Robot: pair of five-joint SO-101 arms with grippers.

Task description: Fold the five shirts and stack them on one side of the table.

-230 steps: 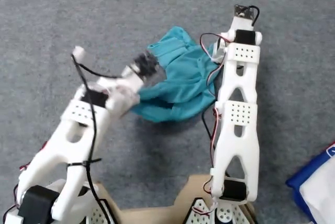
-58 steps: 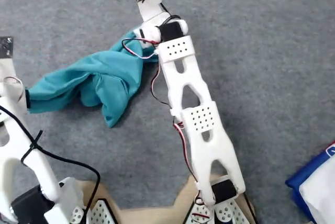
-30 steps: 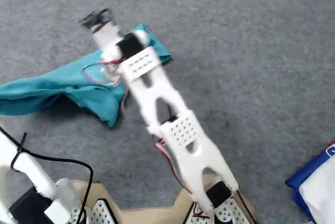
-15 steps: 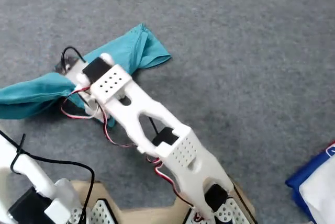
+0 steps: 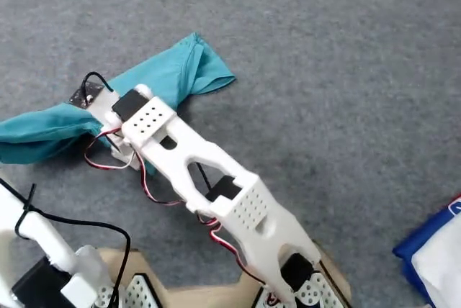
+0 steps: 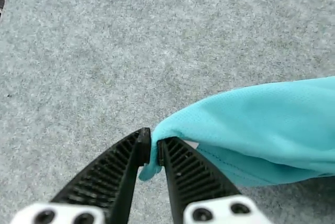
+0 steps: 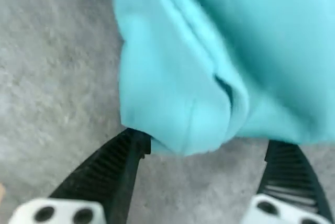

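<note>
Cardboard (image 5: 184,295) at the near edge carries the bases of 2 white arms on a grey felt table (image 5: 346,106). At the near right edge lies a blue and white item (image 5: 436,247), too cropped to identify. The left arm (image 5: 50,250) rises at the near left. Its wrist view shows the left gripper (image 6: 150,148) clenched on a corner of a teal shirt (image 5: 184,78). That pinch seems meant to anchor the left end so the cloth is held drawn out long. The right arm (image 5: 248,214) slants from the near centre towards the far left, crossing above the middle of the shirt. The right gripper (image 7: 207,150) hangs there with its fingers spread wide, 1 on each side of a bunched fold and not closed on it. The stance suggests a 2nd hold is being lined up, probably to pull the garment flat for folding. Farther off, the shirt's right end rests rumpled on the felt. The shirt lies from the left edge to the far centre, unfolded, so the task of folding 5 looks barely begun
</note>
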